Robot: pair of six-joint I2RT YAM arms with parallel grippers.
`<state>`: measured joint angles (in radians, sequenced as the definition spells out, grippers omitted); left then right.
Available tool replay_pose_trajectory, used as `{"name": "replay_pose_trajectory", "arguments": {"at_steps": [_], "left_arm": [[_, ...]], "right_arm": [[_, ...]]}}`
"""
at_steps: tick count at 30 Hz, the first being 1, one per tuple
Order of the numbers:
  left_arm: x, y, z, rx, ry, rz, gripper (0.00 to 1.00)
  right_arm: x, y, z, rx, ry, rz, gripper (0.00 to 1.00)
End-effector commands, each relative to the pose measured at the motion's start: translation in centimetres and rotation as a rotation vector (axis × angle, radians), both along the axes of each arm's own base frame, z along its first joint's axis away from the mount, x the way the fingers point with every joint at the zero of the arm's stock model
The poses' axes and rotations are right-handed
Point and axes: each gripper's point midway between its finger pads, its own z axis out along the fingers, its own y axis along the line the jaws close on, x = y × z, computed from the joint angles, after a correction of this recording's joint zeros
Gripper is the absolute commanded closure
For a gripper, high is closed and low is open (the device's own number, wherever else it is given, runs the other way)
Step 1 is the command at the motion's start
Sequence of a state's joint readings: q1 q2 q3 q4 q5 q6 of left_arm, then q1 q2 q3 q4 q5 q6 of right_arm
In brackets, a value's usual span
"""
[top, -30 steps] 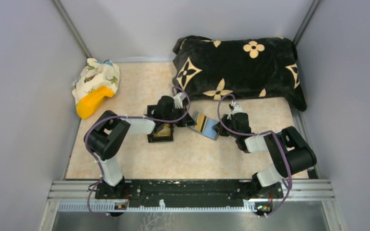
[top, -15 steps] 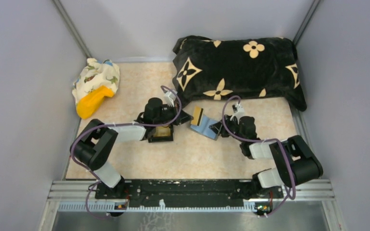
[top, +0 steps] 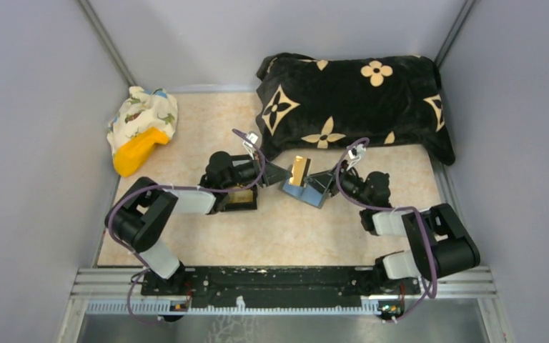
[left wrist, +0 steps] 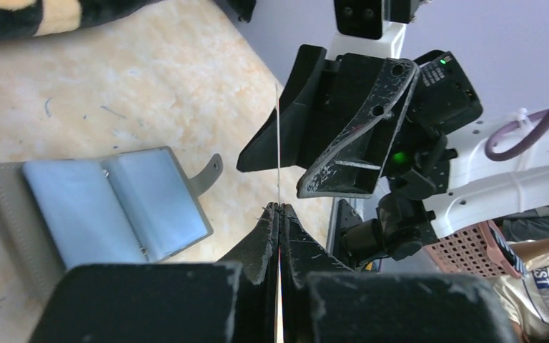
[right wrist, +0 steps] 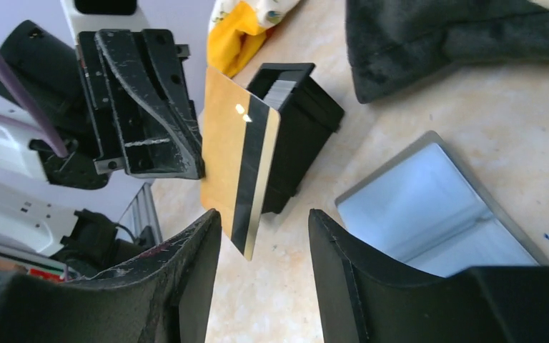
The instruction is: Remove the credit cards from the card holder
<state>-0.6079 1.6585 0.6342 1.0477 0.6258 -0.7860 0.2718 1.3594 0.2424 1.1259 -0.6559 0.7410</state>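
1. The left hand [left wrist: 279, 209] is clenched on the gold card [right wrist: 237, 170] and grips it by one edge. The card stands on edge in the air above the tabletop [top: 207, 243], and its black stripe faces the right wrist camera.
2. The right hand [right wrist: 263, 246] is released, with its fingers [right wrist: 186, 279] spread apart. The card's lower corner hangs in the gap between them. No contact with either finger is visible.
3. The card holder [top: 307, 191] lies open and flat on the tabletop at the centre of the overhead view, just below the two hands. Its light-blue inner face is turned up, and a grey closing tab sticks out from one side. Whether any card remains in its pockets cannot be told.
4. A black box [top: 239, 198] sits on the tabletop left of centre, beside the left forearm. Something gold shows inside it.
5. A black cushion [top: 350, 107] with tan flower marks lies at the upper right of the overhead view.
6. A patterned cloth [top: 146, 114] lies over a yellow item [top: 136, 151] at the upper left.
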Motion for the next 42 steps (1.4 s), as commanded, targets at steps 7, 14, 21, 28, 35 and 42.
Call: {"name": "replay_pose_trajectory", "arguments": {"at_steps": [7, 14, 21, 28, 35, 42], "left_arm": [[-0.8, -0.3, 0.4, -0.063, -0.003, -0.059, 1.00], [-0.9, -0.3, 0.0, -0.064, 0.008, -0.063, 1.00], [-1.5, -0.3, -0.5, -0.068, 0.026, -0.083, 1.00], [-2.4, -0.4, -1.0, -0.071, 0.041, -0.102, 1.00], [-3.5, -0.8, -1.5, -0.069, 0.055, -0.126, 1.00], [-4.3, -1.7, -1.5, -0.081, 0.061, -0.158, 1.00]], "right_arm": [[-1.0, 1.2, 4.4, 0.099, -0.160, 0.119, 0.74], [-1.0, 1.0, 4.2, 0.097, -0.153, 0.102, 1.00], [0.0, 1.0, 4.7, 0.102, -0.164, 0.083, 1.00], [0.9, 0.9, 5.2, 0.100, -0.169, 0.056, 1.00], [1.4, 1.0, 5.8, 0.097, -0.180, 0.047, 1.00], [1.8, 1.2, 5.9, 0.087, -0.169, 0.057, 1.00]]}}
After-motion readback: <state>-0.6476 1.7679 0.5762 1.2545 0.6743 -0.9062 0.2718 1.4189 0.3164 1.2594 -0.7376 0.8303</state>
